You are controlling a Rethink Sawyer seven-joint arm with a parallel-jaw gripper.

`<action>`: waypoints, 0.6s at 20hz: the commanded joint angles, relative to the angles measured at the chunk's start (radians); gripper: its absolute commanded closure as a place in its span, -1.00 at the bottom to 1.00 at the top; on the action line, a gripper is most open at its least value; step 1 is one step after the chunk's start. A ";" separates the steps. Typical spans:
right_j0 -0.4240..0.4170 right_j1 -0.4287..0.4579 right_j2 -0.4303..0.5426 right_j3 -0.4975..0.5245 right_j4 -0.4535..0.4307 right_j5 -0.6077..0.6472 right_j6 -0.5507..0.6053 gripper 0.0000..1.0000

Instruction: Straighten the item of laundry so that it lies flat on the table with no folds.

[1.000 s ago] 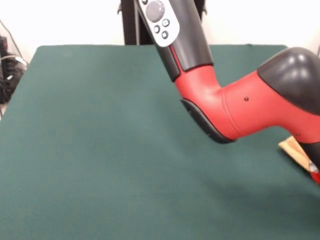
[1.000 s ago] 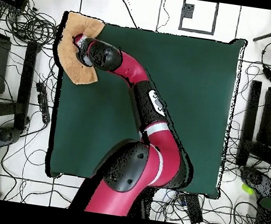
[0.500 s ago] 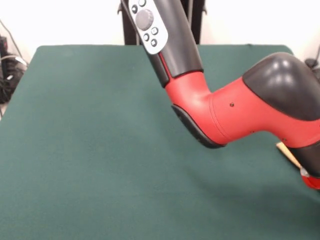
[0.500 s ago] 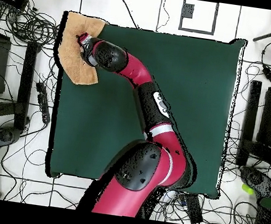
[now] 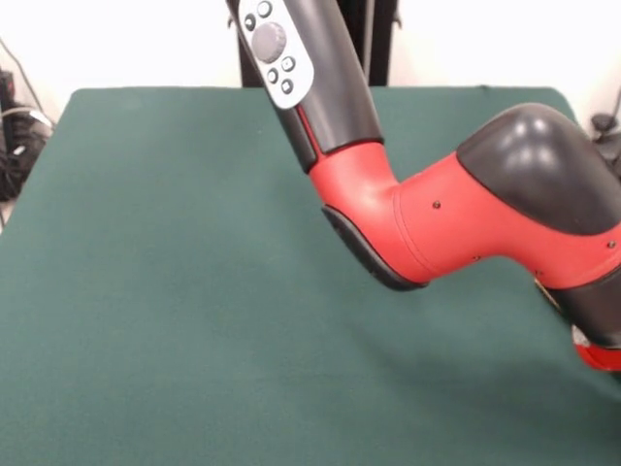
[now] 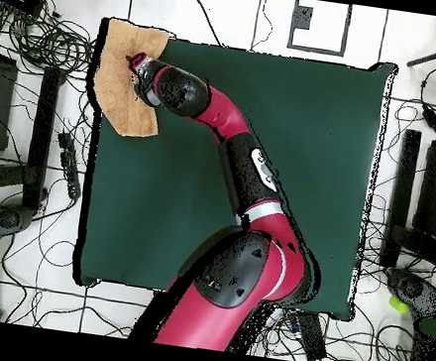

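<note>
Fingers of the gripper cannot be made out as spread or closed; it sits over the orange-yellow towel, which hangs over a corner of the green table

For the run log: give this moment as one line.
arm: stretched to table corner | gripper: over towel | towel: overhanging edge

Arm stretched far out, elbow bent, wrist down.
</note>
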 commanded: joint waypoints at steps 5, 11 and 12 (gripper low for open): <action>-0.006 0.050 -0.007 0.030 -0.106 -0.035 -0.192 1.00; -0.021 0.044 -0.017 0.017 -0.113 0.041 -0.205 1.00; -0.030 0.038 -0.021 0.021 -0.114 0.065 -0.220 1.00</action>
